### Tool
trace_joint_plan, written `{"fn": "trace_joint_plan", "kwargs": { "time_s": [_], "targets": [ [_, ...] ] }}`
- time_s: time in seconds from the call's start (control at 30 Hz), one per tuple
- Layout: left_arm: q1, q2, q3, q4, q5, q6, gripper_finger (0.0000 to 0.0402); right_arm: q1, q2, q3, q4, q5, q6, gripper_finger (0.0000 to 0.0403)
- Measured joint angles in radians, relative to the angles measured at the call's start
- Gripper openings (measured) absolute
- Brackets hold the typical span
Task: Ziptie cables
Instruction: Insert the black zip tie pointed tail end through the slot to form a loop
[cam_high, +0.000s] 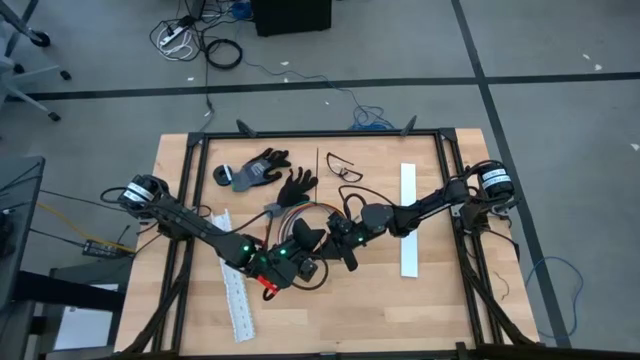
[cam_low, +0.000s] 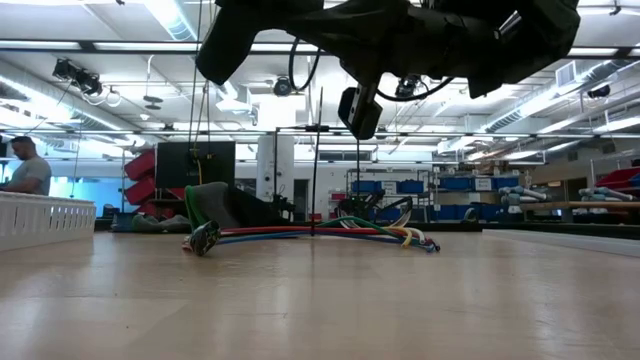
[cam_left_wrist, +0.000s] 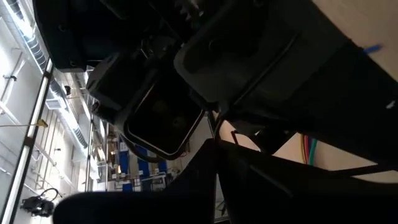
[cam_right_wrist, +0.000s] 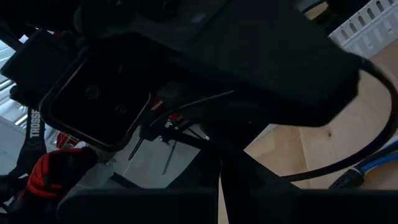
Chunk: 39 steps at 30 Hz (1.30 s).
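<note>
High view first: left gripper (cam_high: 312, 268) and right gripper (cam_high: 342, 240) crowded together just below centre of the frame, fingers pressed together on both, nothing visibly pinched in either (dark housings overlap there, so tips hard to separate). Just above them, at centre, the cables (cam_high: 296, 213) in a coloured arc on the table (cam_high: 440, 300), near the grippers but apparently not touched. In the low view, cables (cam_low: 320, 234) flat across mid-frame, one end gathered at left, loose ends fanned at right, arm bodies hanging dark along the top edge.

Further out: black gloves (cam_high: 268, 172) at upper centre-left, eyeglasses (cam_high: 344, 170) beside them, one plain white strip (cam_high: 408, 220) at right of centre, another white strip (cam_high: 236, 288) at lower left, a red object (cam_high: 268, 285) just beside the left gripper.

Risks, judged from this layout: arms close enough to knock each other on any sideways move; shut fingers descending on the bundle likely to scatter the wires instead of gathering them; loose fanned ends liable to slip out of any loop drawn round them.

Hidden or unclear: no zip tie identifiable anywhere; both wrist views almost wholly blocked by the other arm's dark body, with only slivers of wood, coloured wire and white strip visible; identity of the red object impossible to make out; fingertips, though, clear of the table.
</note>
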Motion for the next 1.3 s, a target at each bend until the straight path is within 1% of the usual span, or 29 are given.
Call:
{"fn": "trace_joint_plan", "kwargs": {
  "time_s": [0.13, 0.27, 0.37, 0.47, 0.6, 0.63, 0.73, 0.77, 0.87, 0.93, 1.07, 1.23, 1.3],
  "targets": [
    [0.000, 0.000, 0.000, -0.001, -0.001, -0.003, 0.0000, 0.000, 0.000, 0.000, -0.016, -0.006, -0.025, 0.0002],
    [0.000, 0.000, 0.000, -0.005, 0.001, -0.025, 0.0000, 0.000, 0.000, 0.000, -0.089, 0.016, -0.093, 0.0021],
    [0.000, 0.000, 0.000, -0.032, 0.021, -0.090, 0.0000, 0.000, 0.000, 0.000, -0.095, 0.034, -0.185, 0.0037],
    [-0.008, 0.001, 0.000, -0.074, 0.034, -0.171, 0.0000, -0.005, -0.005, 0.000, -0.097, 0.021, -0.231, 0.0047],
    [-0.019, 0.001, 0.000, -0.093, 0.034, -0.231, 0.0000, -0.008, -0.007, 0.000, -0.091, 0.020, -0.230, 0.0050],
    [-0.022, 0.001, 0.000, -0.092, 0.034, -0.234, 0.0000, -0.008, -0.007, 0.000, -0.091, 0.034, -0.232, 0.0050],
    [-0.026, 0.001, 0.000, -0.092, 0.034, -0.252, 0.0000, 0.001, -0.007, 0.000, -0.090, 0.125, -0.239, 0.0050],
    [-0.026, 0.001, 0.000, -0.094, 0.034, -0.263, 0.0000, 0.003, -0.007, 0.000, -0.085, 0.135, -0.247, 0.0050],
    [-0.024, 0.001, 0.000, -0.110, 0.031, -0.288, 0.0000, 0.005, -0.008, 0.000, -0.080, 0.132, -0.247, 0.0048],
    [-0.025, 0.001, 0.000, -0.113, 0.024, -0.291, 0.0000, 0.004, -0.008, 0.000, -0.082, 0.114, -0.248, 0.0046],
    [-0.027, 0.001, 0.000, -0.103, 0.013, -0.292, 0.0000, 0.007, -0.008, 0.000, -0.078, 0.109, -0.264, 0.0044],
    [-0.027, 0.001, 0.000, -0.102, 0.013, -0.291, 0.0000, 0.019, -0.008, 0.000, -0.073, 0.149, -0.266, 0.0043],
    [-0.027, 0.001, 0.000, -0.099, 0.013, -0.291, 0.0000, 0.021, -0.008, 0.000, -0.066, 0.150, -0.265, 0.0040]
  ]
}}
